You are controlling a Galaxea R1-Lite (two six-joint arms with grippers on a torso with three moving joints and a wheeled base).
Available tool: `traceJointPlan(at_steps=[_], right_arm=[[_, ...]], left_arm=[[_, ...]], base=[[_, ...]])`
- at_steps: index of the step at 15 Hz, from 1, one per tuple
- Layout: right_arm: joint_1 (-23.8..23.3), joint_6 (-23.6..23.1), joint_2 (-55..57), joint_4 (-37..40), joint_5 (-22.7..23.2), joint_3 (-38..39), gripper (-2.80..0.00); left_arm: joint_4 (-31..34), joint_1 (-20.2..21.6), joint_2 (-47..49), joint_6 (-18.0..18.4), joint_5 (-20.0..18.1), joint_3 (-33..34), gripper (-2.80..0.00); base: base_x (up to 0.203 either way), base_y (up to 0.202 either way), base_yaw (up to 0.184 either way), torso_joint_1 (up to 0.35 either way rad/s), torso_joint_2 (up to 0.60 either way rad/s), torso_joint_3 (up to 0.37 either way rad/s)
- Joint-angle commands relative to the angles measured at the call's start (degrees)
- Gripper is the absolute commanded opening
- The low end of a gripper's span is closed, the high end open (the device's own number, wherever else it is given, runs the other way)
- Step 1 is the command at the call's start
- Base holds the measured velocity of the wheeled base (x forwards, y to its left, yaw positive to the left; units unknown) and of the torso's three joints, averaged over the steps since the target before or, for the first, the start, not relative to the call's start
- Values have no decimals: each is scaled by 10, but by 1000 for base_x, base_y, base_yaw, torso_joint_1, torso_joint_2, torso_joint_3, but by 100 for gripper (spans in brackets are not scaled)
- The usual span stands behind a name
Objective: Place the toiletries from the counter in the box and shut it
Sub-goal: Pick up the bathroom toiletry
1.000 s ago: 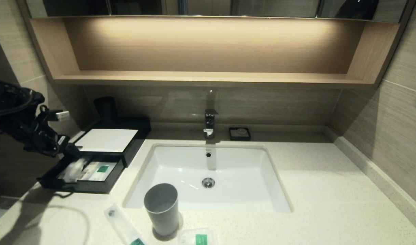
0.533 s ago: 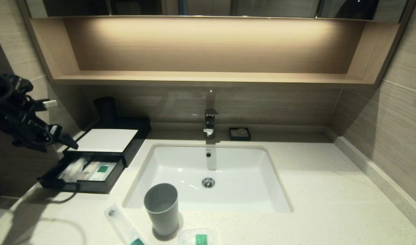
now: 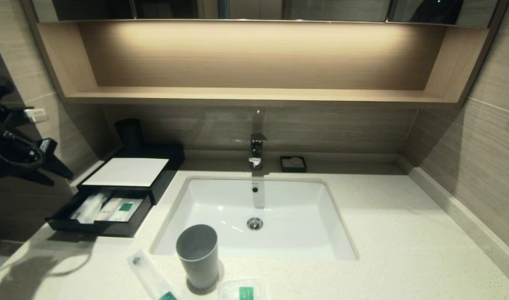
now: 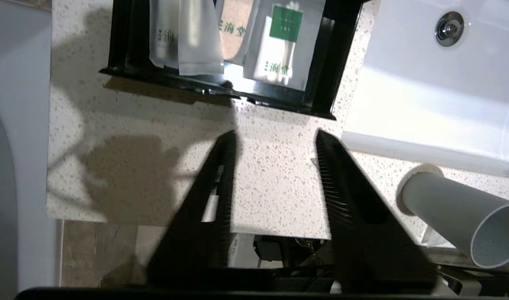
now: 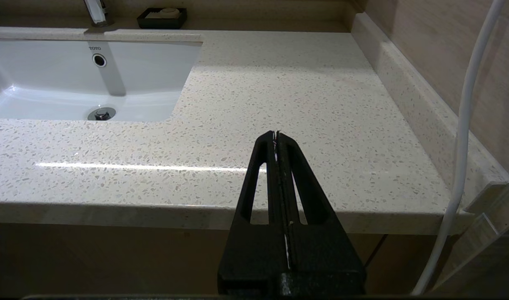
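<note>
Left gripper (image 4: 275,137) up in air off worktop's (image 3: 387,233) left edge, fingers apart, holding nothing. Box (image 3: 129,171) drawer pulled out, packets (image 3: 113,208) lying inside. Long packet (image 3: 150,277) and small squarish one (image 3: 242,290) on worktop by grey cup (image 3: 197,254). Right gripper (image 5: 276,135) parked low, fingers together.

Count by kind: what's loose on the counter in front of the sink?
Packets: 2, a long packet and a square packet
Cup: 1
Total: 3
</note>
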Motion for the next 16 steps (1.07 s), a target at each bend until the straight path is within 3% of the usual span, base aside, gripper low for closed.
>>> traceJointPlan(at_steps=[1, 6, 8, 11, 14, 16], right_arm=[[0, 0, 0, 0, 0, 1, -280], [0, 0, 0, 0, 0, 1, -280], [0, 0, 0, 0, 0, 1, -280], [0, 0, 0, 0, 0, 1, -280], [0, 0, 0, 0, 0, 1, -280], [0, 0, 0, 0, 0, 1, -280]], left_arm=[[10, -7, -55, -17, -1, 36, -280], [18, -79, -140, -135, 7, 138, -280], [43, -114, -155, -163, 8, 165, -280], [111, -135, -144, -203, 11, 168, -280], [133, -138, -129, -228, 12, 167, -280], [158, -168, -104, -264, 12, 169, -280]], base=[[0, 0, 0, 0, 0, 0], [0, 0, 0, 0, 0, 0], [0, 0, 0, 0, 0, 0], [0, 0, 0, 0, 0, 0], [0, 0, 0, 0, 0, 0], [0, 0, 0, 0, 0, 0]])
